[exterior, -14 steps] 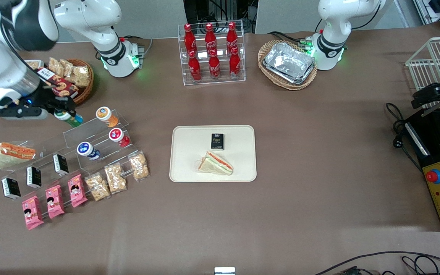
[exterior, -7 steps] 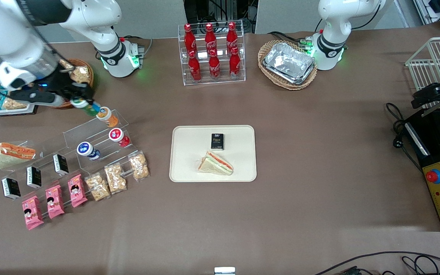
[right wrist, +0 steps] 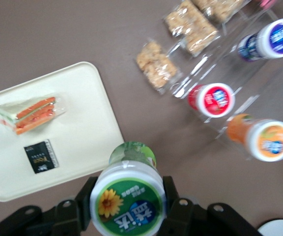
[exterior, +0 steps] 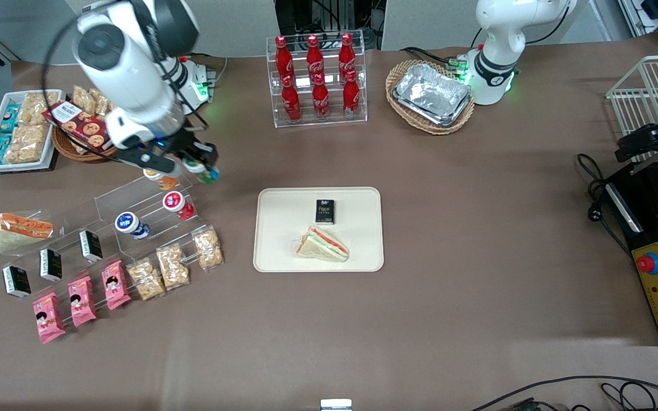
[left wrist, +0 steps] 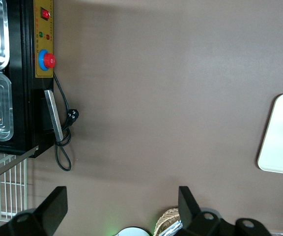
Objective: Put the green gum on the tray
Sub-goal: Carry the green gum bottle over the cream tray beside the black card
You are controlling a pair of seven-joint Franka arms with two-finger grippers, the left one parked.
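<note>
Half of the green gum (right wrist: 127,204) I see is masked by my gripper (exterior: 199,169), clamped on it above bare table near the tray (exterior: 283,251), which holds a sandwich (exterior: 322,244) and black packet (exterior: 325,211).

Orange-lidded bottle (exterior: 160,180) partly hidden under the claw (exterior: 199,169); tray (left wrist: 281,135) cut off at frame edge.
</note>
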